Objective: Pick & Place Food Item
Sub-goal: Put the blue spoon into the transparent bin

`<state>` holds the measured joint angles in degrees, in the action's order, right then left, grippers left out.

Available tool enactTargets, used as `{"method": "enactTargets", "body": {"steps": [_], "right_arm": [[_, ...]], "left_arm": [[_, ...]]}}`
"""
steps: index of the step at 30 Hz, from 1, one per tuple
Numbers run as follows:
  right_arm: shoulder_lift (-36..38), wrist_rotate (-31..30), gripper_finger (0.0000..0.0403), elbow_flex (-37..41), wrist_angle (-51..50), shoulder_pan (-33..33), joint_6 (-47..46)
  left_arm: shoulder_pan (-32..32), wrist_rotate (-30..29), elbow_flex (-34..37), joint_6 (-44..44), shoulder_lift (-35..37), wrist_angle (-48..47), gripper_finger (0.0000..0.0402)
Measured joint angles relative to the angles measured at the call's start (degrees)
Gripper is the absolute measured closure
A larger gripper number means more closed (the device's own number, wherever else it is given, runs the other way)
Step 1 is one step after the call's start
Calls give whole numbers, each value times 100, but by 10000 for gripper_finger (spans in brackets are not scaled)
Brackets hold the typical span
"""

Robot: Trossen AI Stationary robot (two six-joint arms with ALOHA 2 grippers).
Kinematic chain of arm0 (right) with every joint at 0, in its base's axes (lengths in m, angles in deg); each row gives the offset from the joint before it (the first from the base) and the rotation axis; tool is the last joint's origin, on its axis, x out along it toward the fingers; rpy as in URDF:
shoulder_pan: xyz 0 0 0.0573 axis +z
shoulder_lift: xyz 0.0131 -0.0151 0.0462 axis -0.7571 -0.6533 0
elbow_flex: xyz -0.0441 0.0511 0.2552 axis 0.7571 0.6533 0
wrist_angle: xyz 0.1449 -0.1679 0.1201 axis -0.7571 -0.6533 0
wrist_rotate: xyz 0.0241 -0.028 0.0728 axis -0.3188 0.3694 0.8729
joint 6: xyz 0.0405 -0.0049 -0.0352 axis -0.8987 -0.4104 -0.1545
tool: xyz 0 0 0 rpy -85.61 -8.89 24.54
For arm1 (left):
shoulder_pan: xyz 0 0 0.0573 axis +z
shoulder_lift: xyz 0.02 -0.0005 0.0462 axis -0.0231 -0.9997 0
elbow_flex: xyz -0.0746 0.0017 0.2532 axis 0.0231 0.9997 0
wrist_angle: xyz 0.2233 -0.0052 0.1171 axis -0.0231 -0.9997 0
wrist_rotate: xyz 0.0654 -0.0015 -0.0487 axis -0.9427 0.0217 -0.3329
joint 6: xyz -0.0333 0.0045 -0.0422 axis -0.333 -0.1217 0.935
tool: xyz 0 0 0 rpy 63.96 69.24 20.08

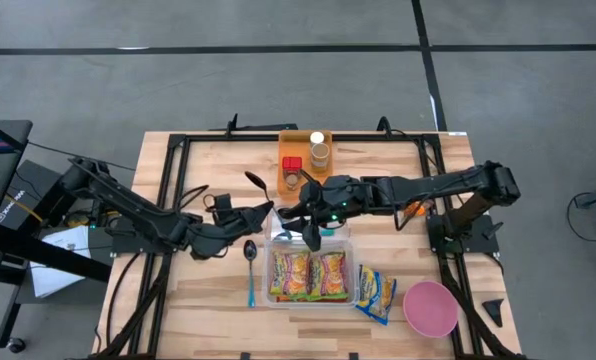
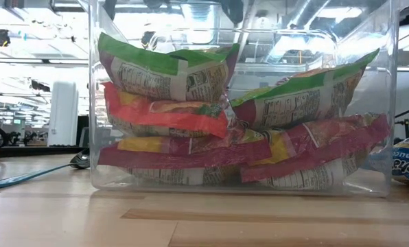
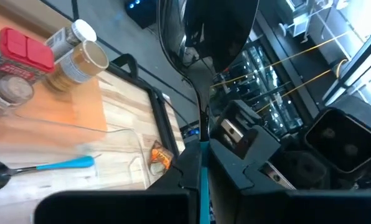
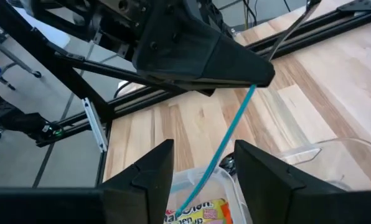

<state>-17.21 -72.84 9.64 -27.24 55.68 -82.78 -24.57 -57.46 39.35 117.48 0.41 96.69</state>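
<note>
At the near edge of the wooden surface [image 1: 208, 310] a pink bowl [image 1: 430, 307] sits toward the right corner, and just beside it lies a loose yellow-and-blue food packet [image 1: 376, 293]. Next to that stands the clear plastic bin [image 1: 310, 268], packed with green, red and yellow noodle packets [image 2: 165, 74] that the low view shows stacked on their sides against the near wall. Left of the bin a blue-handled spoon [image 1: 250, 268] lies flat on the wood. Over the far end of the bin the right gripper [image 1: 312, 232] points mostly to the left, its fingers [image 4: 145, 177] spread apart with the thin blue handle of a second spoon [image 4: 226, 146] running between them; whether they touch that handle cannot be told. That second spoon is held by the left gripper [image 1: 264, 211], which reaches in from the left just beside the bin; its fingers are pressed together on the handle, and the dark bowl of the spoon [image 3: 207, 31] stands up above them, away from the surface. Farther back, against the far edge, an orange tray [image 1: 290, 143] carries a red-lidded jar [image 1: 292, 167] and a tan bottle with a white cap [image 1: 319, 150].
</note>
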Motion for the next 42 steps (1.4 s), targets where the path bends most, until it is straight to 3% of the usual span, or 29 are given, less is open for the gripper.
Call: {"method": "enactTargets", "body": {"steps": [15, 21, 31, 34, 40, 42], "right_arm": [[-72, -9, 243, -4, -48, -31, -46], [-72, -15, 243, -4, -52, -60, -48], [-72, -22, 248, -4, -52, -60, -46], [-72, -20, 272, -4, -52, -60, -46], [-72, -136, 376, 13, -185, -69, -76], [-76, -229, 391, 17, -184, -82, -87]], "left_arm": [[0, -437, 0, 18, -48, 824, 396], [0, -699, 0, 713, -48, 888, 397], [11, -612, 0, 765, -48, 818, 399], [11, -590, 0, 762, -48, 814, 399], [3, -674, 0, 726, -35, 812, 400], [-7, -735, 0, 671, -28, 808, 399]]}}
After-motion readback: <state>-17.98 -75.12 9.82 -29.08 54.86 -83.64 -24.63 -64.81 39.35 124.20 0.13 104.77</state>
